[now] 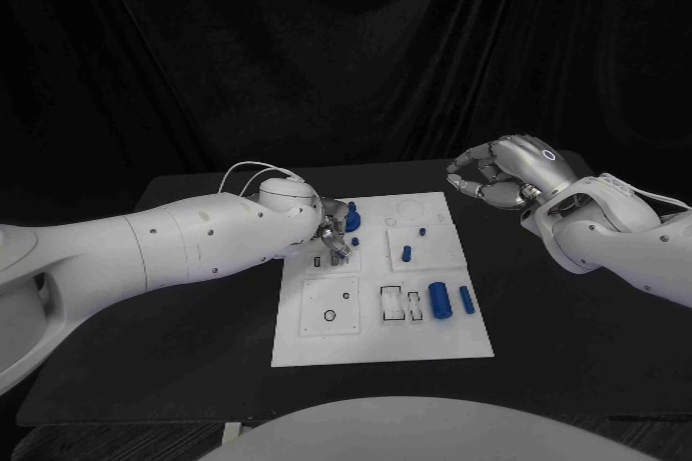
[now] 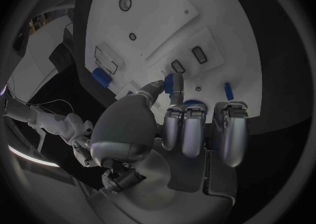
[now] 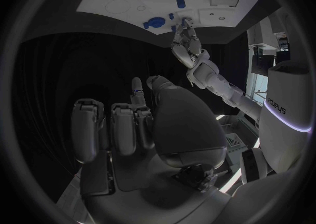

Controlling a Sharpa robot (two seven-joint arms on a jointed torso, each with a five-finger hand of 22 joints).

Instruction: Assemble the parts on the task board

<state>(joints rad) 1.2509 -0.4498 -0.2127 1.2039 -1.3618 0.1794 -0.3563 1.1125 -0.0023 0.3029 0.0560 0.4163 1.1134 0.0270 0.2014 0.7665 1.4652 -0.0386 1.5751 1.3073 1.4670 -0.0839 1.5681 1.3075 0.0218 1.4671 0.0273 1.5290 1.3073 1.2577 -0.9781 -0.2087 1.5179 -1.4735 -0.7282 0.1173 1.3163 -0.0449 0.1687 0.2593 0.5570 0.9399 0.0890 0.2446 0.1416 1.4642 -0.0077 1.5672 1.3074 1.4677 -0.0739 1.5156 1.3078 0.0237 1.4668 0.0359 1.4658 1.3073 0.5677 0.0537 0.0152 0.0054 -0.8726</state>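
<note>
Left hand pinches a small blue part over task board, far-left area. Right hand hangs aside, fingers curled, empty. Lower straight, keep it upright, seat gently.

- We are seeing a black table lying under everything, its dark top reaching out past the white plate on every side.
- We are noticing the table's far edge running just behind the plate, with its left far corner showing at the left.
- We are looking at a black curtain hanging in soft folds behind the table and taking up the upper part of the head view.
- We are also catching the table as a dark band beside the plate in the right wrist view.
</note>
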